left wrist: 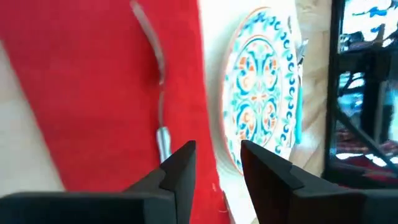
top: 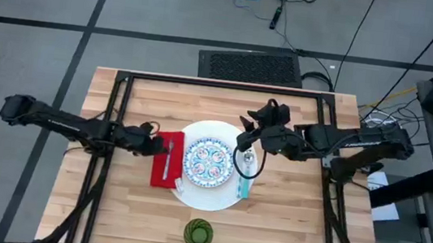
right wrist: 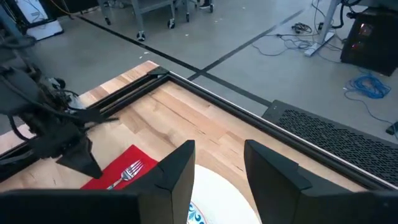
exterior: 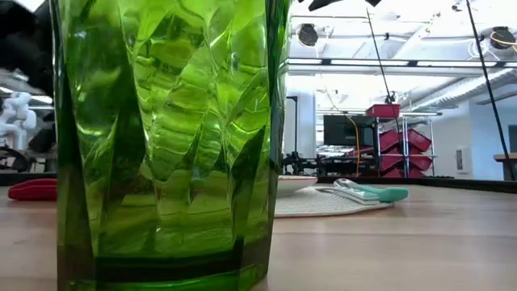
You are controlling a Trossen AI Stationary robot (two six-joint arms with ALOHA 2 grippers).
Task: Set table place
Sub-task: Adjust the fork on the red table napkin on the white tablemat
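Note:
The large white plate (top: 220, 196) lies at the table's middle, and the small blue-red patterned plate (top: 208, 163) rests on it. The red napkin (top: 160, 168) lies flat to its left with the silver fork (top: 168, 162) on top. The teal-handled spoon (top: 242, 187) lies along the white plate's right rim. The green glass cup (top: 198, 234) stands near the front edge and fills the low view (exterior: 161, 137). My left gripper (top: 153, 143) is open at the napkin's left far corner, its fingers (left wrist: 180, 171) over the napkin's edge. My right gripper (top: 248, 130) hovers open above the plate's far right side.
A black metal frame (top: 220, 85) runs along the table's far edge and down both sides. Bare wood lies in front of the plate on either side of the cup, and between the plate and the far frame bar.

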